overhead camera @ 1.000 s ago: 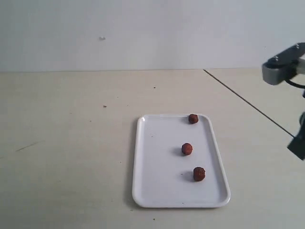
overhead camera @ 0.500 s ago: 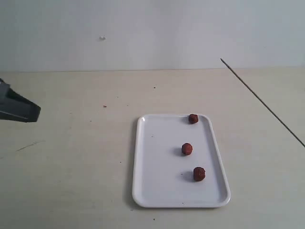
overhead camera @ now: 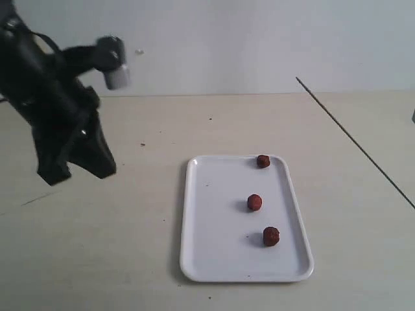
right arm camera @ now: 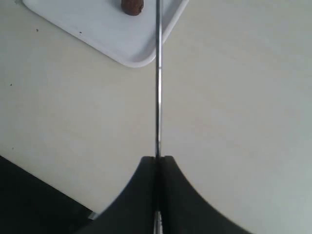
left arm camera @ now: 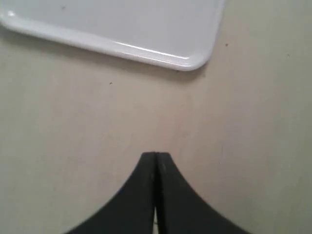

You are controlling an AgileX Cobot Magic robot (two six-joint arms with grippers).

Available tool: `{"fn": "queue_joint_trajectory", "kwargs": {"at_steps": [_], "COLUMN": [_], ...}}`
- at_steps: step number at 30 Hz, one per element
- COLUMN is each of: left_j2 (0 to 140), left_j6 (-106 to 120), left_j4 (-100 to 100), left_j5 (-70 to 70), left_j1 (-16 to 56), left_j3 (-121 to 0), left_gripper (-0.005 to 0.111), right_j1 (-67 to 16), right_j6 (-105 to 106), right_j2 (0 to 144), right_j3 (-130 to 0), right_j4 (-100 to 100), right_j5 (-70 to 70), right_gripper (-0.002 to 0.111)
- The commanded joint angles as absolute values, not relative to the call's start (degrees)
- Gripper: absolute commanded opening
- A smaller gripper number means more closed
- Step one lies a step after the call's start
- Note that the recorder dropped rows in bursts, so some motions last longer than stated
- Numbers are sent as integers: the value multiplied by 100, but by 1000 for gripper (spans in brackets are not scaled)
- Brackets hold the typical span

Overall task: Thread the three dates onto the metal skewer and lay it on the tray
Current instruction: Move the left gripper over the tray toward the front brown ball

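Note:
Three dates (overhead camera: 262, 161) (overhead camera: 255, 202) (overhead camera: 271, 236) lie apart in a row along the right side of the white tray (overhead camera: 214, 220). The metal skewer (overhead camera: 353, 139) slants in the air from the right edge up toward the back, right of the tray. In the right wrist view my right gripper (right arm camera: 157, 157) is shut on the skewer (right arm camera: 157, 73), whose far end passes over the tray's corner (right arm camera: 122, 44) beside one date (right arm camera: 132, 6). My left gripper (overhead camera: 107, 170) hangs shut and empty over the table left of the tray; its wrist view shows the shut tips (left arm camera: 156, 154) short of a tray corner (left arm camera: 122, 29).
The tray sits on a pale table (overhead camera: 130, 246) with a white wall behind. The black left arm (overhead camera: 45, 97) fills the upper left of the exterior view. A dark strip (right arm camera: 29, 200) shows beyond the table edge in the right wrist view.
The left arm has swung in from the left edge and risen toward the middle. The right arm left the exterior view a second ago; the skewer has shifted slightly since.

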State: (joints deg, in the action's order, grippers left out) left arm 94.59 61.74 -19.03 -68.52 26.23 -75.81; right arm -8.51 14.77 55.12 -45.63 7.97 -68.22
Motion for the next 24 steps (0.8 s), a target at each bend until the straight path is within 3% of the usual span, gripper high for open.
{"fn": "queue_joint_trajectory", "kwargs": {"at_steps": [1,5,11,13,24], "left_j2": [9938,10223,10759,10973,11331], "left_j6": [6257,6257,5873,5559,4435], "left_j4": [-1905,-1737,-1379,-1165,-1325], "left_j5": [-6685,-5873,-4744,-4427,-3604], "left_j1": [3412,4218,5126,5223,5318], "left_j3": [-7696,-7754,-8069,-8199,-8327], "left_gripper": [0,6,37,43,46], "right_j1": [-820,-820,-820,-820,-820], "right_j6": [1333,1327,1393,1421,1502], "right_j2": [5474,5474,5474,5474,5474], "right_j3": [-4548,-4548,-4548,-4548,-4548], "right_j4": [805,805,805,778,654], "right_j5": [-6743,-6754,-6850,-6850,-6926], "right_gripper": [0,0,0,0,0]}}
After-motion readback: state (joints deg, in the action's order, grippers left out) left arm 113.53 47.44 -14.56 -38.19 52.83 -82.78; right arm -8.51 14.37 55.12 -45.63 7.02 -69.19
